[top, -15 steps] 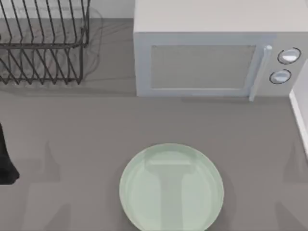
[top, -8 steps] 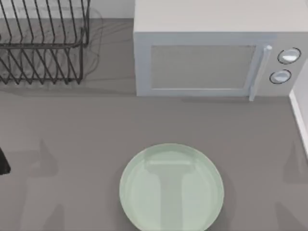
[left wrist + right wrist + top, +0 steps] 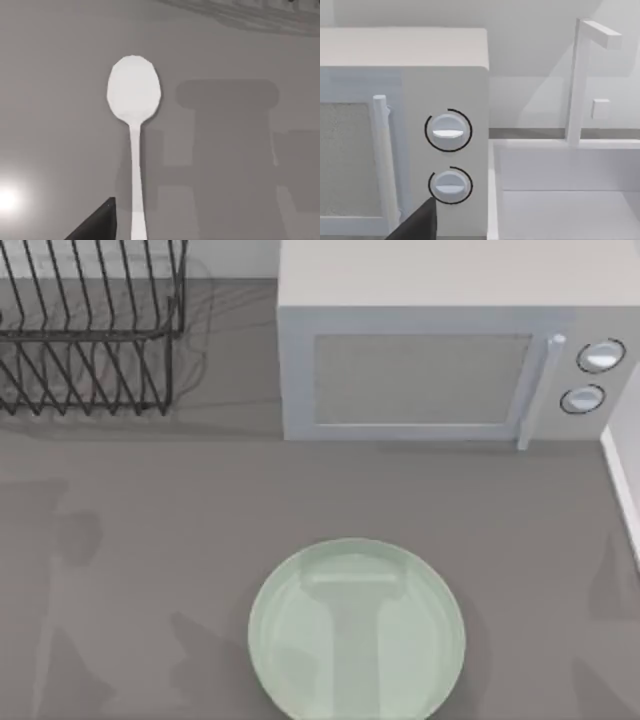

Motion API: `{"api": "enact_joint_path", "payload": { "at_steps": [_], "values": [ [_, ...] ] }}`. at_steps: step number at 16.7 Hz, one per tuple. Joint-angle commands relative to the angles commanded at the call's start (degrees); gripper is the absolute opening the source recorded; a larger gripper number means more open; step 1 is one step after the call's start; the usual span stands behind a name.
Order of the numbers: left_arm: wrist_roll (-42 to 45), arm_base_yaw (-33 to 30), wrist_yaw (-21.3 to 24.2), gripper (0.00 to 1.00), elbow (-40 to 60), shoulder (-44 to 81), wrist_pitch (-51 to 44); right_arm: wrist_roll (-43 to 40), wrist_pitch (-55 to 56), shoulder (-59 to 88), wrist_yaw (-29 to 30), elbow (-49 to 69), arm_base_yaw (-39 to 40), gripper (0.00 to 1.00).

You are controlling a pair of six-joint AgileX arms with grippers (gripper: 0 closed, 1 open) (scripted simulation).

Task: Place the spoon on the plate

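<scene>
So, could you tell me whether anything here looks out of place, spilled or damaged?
Nothing stands out. The spoon lies flat and whole on the grey table, the plate sits bare and intact in front of the shut microwave, and the wire rack stands upright.

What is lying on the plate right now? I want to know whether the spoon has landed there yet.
Nothing lies on the plate; the pale-green surface carries soft reflections, no object. The spoon lies flat on the grey table, seen from the left wrist camera, apart from the plate.
</scene>
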Motion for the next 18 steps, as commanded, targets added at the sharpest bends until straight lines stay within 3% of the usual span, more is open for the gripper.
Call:
{"api": "enact_joint_path", "payload": {
  "at_steps": [5, 9, 13, 18],
  "values": [
    [2.1, 3.6, 0.5, 1.00, 19.5, 28.7, -15.0, 0.0, 0.0, 0.0, 0.0, 0.0, 0.0, 1.00],
    [3.6, 6.1, -0.3, 1.00, 31.3, 44.7, -24.3, 0.0, 0.0, 0.0, 0.0, 0.0, 0.0, 1.00],
    [4.4, 7.6, -0.9, 1.00, 36.9, 52.3, -29.8, 0.0, 0.0, 0.0, 0.0, 0.0, 0.0, 1.00],
    [4.5, 7.4, -0.9, 1.00, 37.1, 52.6, -30.0, 0.0, 0.0, 0.0, 0.0, 0.0, 0.0, 1.00]
  ]
}}
